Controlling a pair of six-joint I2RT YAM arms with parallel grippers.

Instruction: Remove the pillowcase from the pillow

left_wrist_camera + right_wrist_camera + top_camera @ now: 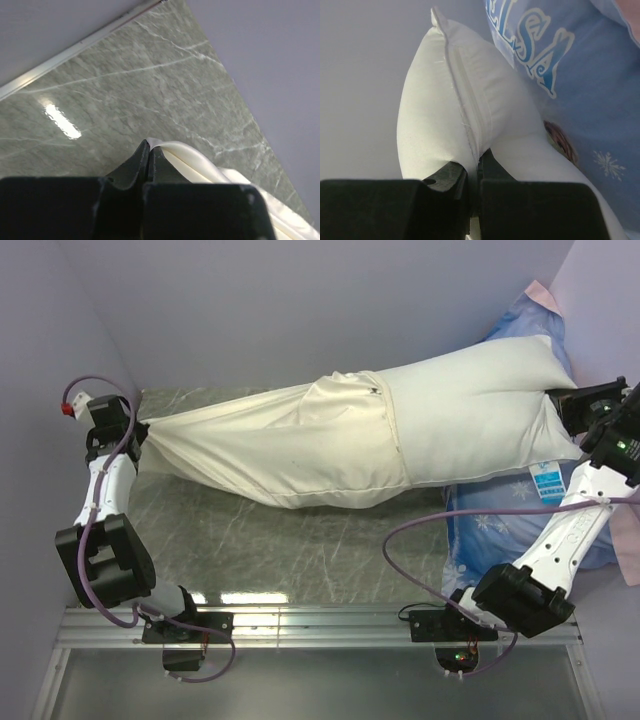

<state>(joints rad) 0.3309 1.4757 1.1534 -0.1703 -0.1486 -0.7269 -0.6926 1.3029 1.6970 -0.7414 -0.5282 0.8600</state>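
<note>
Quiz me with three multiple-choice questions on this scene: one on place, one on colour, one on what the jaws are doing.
1. Where is the blue pillow? A) far left B) right, under the white pillow's end C) on the rail
2. The pillowcase is: A) cream B) red C) black
3. The left jaws are: A) wide open B) shut on the pillowcase C) shut on a tag
Answers: B, blue shows beneath the pillow at right; A, its fabric is cream; B, fabric is pinched between them.
</note>
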